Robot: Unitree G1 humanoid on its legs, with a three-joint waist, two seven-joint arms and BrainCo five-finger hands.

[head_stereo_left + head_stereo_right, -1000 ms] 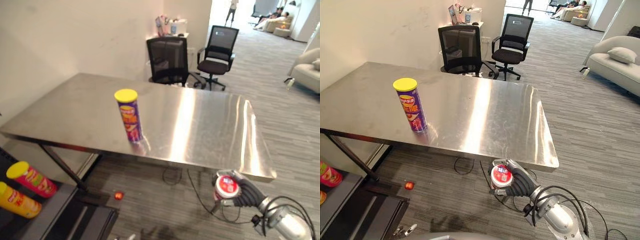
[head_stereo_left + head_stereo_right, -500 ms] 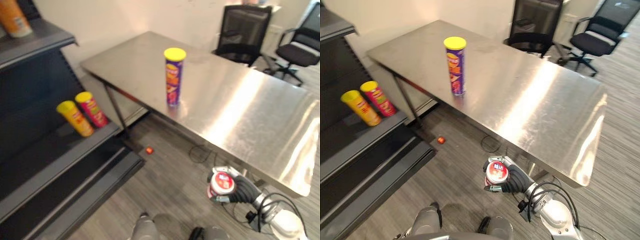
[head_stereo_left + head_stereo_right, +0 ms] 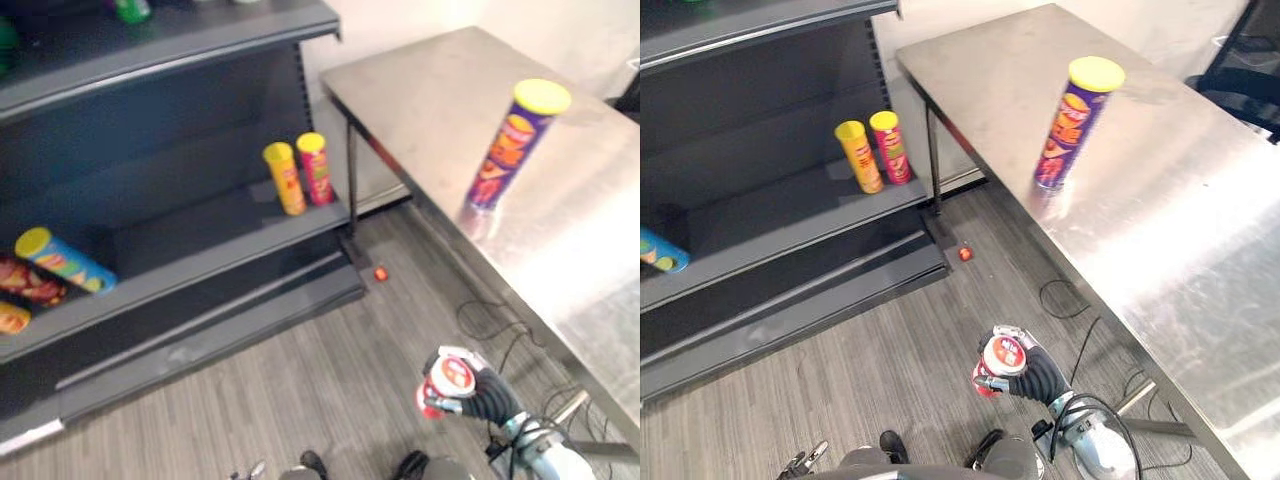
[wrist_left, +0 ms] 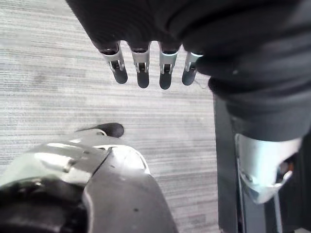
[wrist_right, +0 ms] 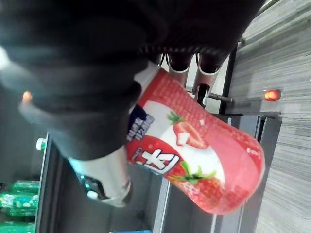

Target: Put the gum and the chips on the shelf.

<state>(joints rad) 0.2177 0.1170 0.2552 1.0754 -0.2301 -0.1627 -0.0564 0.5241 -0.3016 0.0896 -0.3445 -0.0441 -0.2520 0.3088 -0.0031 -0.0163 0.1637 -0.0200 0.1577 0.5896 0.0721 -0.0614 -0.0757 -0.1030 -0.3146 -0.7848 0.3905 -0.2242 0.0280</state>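
Fingers [image 5: 181, 65] of the R hand [image 3: 1035, 372] are curled tight round the gum tub [image 5: 194, 145], held at about table height, well apart from the table [image 3: 1200, 230]. Grip same as 1 s ago. The whole view has swung (camera, not things), so the shelf [image 3: 790, 225] now faces us, w/ bare board beside a yellow can [image 3: 858, 157] and a red can [image 3: 890, 148]. The chips can [image 3: 1070, 125] stands upright on the table, untouched. L hand [image 4: 142, 68]: fingers loose, empty. Gum prob. goes first.

Glossy steel table [image 3: 1160, 200], matt dark shelf [image 3: 770, 235], ribbed carpet [image 3: 890, 360].
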